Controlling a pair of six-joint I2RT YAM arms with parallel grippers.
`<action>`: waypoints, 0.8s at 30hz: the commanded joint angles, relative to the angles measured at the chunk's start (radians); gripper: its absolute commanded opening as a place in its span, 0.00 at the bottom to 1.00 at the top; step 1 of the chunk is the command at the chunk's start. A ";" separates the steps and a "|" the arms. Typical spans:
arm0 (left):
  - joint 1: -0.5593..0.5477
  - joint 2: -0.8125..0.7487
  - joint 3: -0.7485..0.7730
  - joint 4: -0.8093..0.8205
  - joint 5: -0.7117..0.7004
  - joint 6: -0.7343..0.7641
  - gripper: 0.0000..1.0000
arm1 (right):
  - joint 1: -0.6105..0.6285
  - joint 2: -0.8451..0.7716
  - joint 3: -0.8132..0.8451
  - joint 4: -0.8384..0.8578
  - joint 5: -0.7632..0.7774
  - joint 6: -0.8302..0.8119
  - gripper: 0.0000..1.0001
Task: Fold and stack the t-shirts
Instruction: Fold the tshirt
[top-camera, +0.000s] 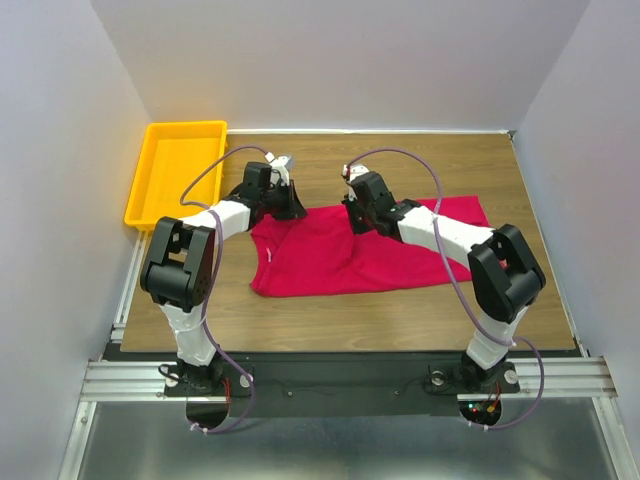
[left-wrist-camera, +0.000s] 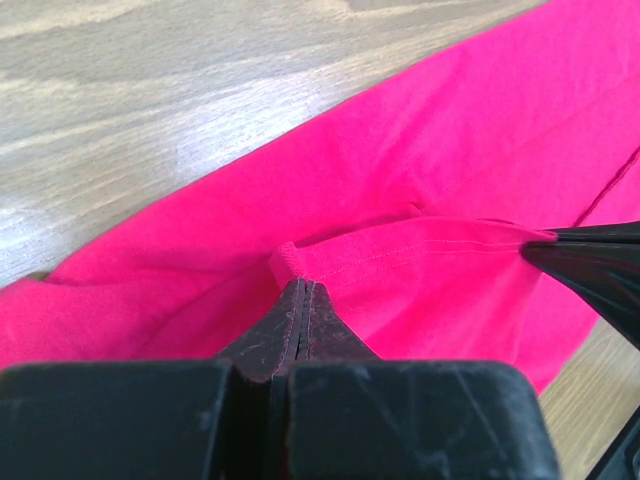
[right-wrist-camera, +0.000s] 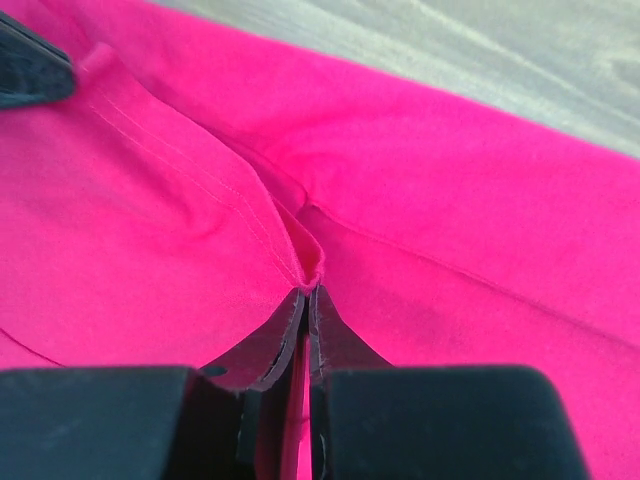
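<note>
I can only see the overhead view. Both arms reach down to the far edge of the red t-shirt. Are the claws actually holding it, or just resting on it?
Observer: Holding it. The left wrist view shows the left gripper shut on a stitched hem of the t-shirt.
Operator: And the other claw?
Observer: The right wrist view shows the right gripper shut on a pinched-up fold of the cloth.
Operator: Are the two grips close together?
Observer: Close enough that each camera catches the other gripper's dark tip at the edge of its picture, with the same hem running between them.
</note>
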 joint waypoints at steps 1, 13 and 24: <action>0.008 -0.013 -0.020 0.063 0.003 0.021 0.00 | -0.006 -0.054 -0.021 0.090 0.030 -0.001 0.09; 0.008 -0.015 -0.053 0.149 -0.013 0.020 0.03 | -0.006 0.006 -0.018 0.098 0.088 -0.007 0.09; 0.008 -0.048 -0.098 0.175 -0.037 0.046 0.19 | -0.010 0.023 -0.017 0.096 0.063 -0.010 0.13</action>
